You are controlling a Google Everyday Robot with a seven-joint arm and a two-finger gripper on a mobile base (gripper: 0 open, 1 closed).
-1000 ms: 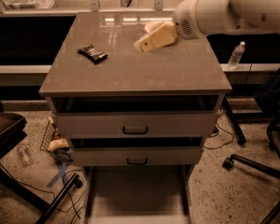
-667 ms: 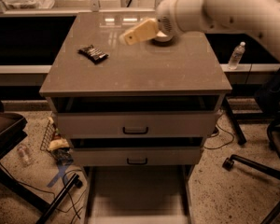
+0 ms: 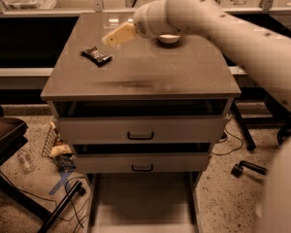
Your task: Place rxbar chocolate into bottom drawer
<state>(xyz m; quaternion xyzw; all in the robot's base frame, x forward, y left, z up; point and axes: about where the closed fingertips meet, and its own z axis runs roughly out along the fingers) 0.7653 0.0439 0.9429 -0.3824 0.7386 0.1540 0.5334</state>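
Obs.: snack bar [image 3: 96,56] lies flat on the bench [image 3: 150,76], skewed to its edges and not gripped. The pincer [image 3: 117,34] hangs just above and to the right of the bar, apart from it and carrying nothing. Whether it is released or clenched cannot be told. A bowl [image 3: 169,39] sits well to the right of the bar, partly under the arm [image 3: 223,28]. The bottom drawer [image 3: 140,203] stands pulled out far below the bar, near the floor.

Risks (judged):
1. The bar is thin and flat. A shallow descent likely closes on air; a deep one scrapes the bench and skids the bar toward the left edge.
2. If the wrist is not turned to the bar's skew, closing may spin it instead of seizing it.
3. The wrapper looks slick, so the bar may slip on the long carry down.
4. The upper drawers [image 3: 141,130] below the bar seem slightly out. A release too close in could catch there or miss to the floor.
5. An arm sweep may nudge the bowl.
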